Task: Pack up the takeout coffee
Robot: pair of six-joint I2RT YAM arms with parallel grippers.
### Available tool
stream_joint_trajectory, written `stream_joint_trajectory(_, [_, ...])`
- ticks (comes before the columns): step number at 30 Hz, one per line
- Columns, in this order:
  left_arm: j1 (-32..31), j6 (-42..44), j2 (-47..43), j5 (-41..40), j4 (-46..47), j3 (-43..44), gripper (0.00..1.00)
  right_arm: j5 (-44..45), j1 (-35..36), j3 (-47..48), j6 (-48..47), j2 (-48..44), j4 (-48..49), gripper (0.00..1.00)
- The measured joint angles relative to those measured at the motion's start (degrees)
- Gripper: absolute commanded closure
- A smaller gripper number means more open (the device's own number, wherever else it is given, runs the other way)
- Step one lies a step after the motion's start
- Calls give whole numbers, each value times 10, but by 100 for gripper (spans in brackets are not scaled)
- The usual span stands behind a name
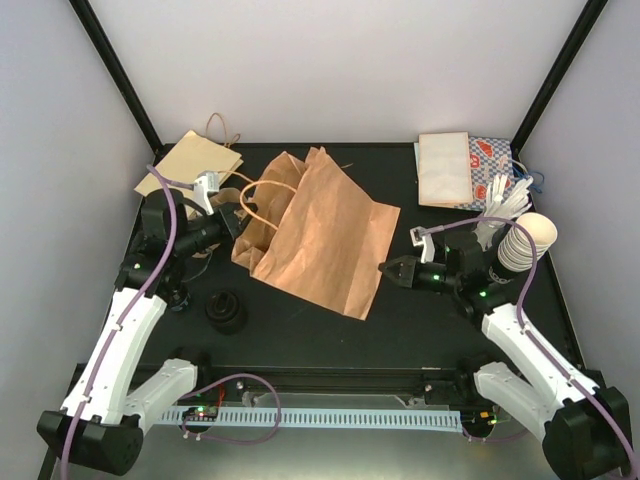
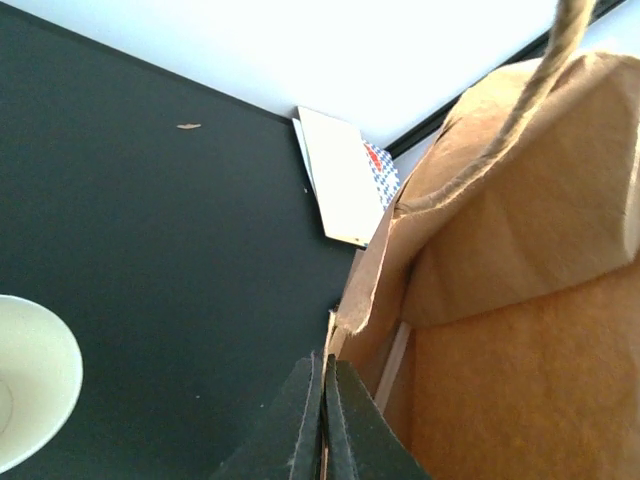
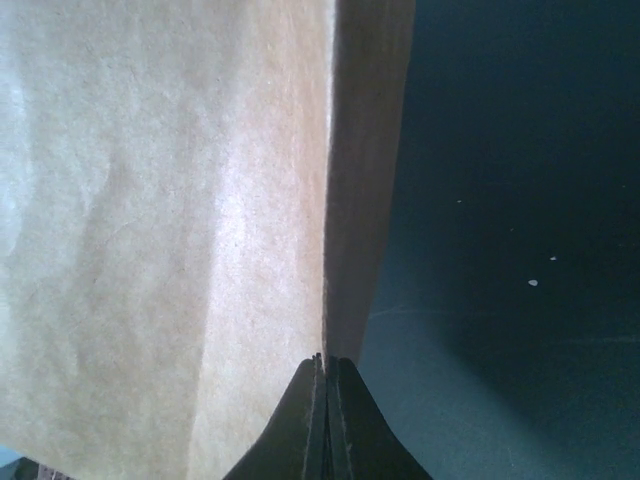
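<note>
The takeout coffee (image 2: 30,385) sits on the table outside the paper bag (image 1: 320,235), close to the left gripper (image 2: 322,358), which is closed tight on the bag's mouth rim. The right gripper (image 3: 322,358) looks pinched on the opposite edge. We judge the cup light, thin-walled and easily crushed, so we would hold it gently mid-wall and keep it upright

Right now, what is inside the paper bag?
At its mouth the left wrist view shows only brown paper bag wall; deeper in is covered. The white cup sits outside it, on the table.
</note>
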Motion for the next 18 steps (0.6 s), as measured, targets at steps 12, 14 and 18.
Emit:
stream_joint_trajectory(12, [49,18,3,37,-26,-1,98,-89,-53,-44,-3,-13,39,99])
stream_joint_trajectory(14, [51,19,3,40,-27,-4,98,-103,-62,-54,2,-13,52,99])
stream_joint_trajectory(18, [54,19,3,43,-28,-10,98,-125,-78,-67,7,-10,71,99])
